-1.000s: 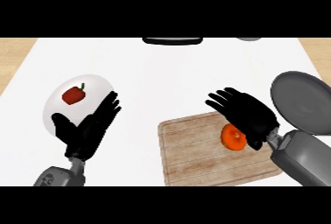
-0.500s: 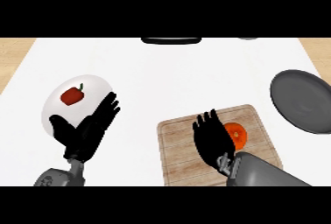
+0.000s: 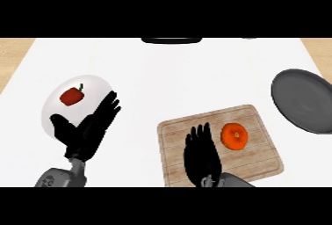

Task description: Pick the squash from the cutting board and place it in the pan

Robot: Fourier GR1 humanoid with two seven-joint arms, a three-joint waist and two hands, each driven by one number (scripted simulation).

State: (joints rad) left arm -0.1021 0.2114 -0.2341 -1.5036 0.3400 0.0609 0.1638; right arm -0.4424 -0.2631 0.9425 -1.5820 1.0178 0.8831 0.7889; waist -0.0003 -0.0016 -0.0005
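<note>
Squash flat on the cutting board, right-of-centre, nothing touching it. Orange, round, darker dimple in the middle.

Right hand over the board's left half, just left of the squash, small gap between. Fingers straight, close together, pointing up-view; holding nothing. Hard to tell whether resting on the board or hovering above it.

Pan up and right of the board, dark grey, round, partly cut by the view's right edge. Separate from the board, near its top right corner.

White plate well left of the board, red bell pepper on it. Left hand left of the board, overlapping the plate's lower right rim. Fingers straight and slightly spread, thumb out to the side, gripping nothing.

Board sits skewed on the white bench, right side higher in view. Dark object far above the board at the bench's back edge, mostly cropped, not identifiable.
</note>
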